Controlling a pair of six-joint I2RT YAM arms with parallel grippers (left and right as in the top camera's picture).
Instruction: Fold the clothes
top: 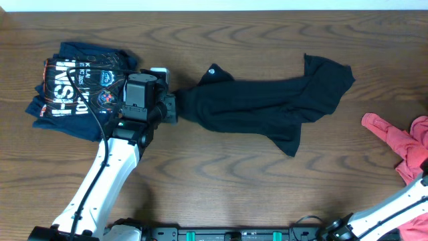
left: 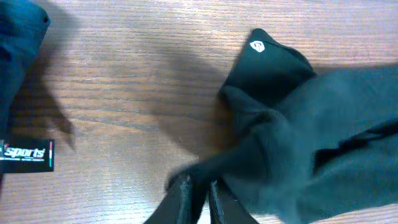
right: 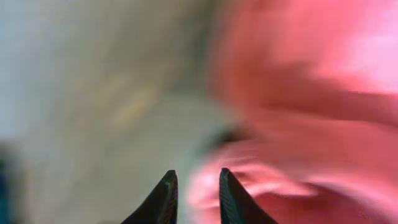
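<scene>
A large, plain black short-sleeved T-shirt of soft fabric (top: 267,100) is seen drawn out into a long, crumpled band across the middle of the brown wood-grain tabletop (top: 221,187). Its long axis is laid left to right, with the right end flared and turned slightly toward the far edge. The left tool (top: 172,107) is set at the band's left end, so the whole garment lies to its right. In the left wrist view the fingers are pressed nearly together with a bunched edge of black cloth led in between them, and the shirt is judged to be pinched there. A small white round logo (left: 256,45) is shown on a corner just beyond the grip. The left arm is clearly the nearer one. The right tool (right: 196,180) is found over a heap of coral-red cloth (top: 409,144) at the tabletop's right edge, well apart from the black shirt. Its tips are seen slightly apart, but through the blur it cannot be told whether cloth is caught between them. A folded navy shirt with white and orange print (top: 73,90) is placed just behind the left tool, where any pull further leftward would be obstructed.
</scene>
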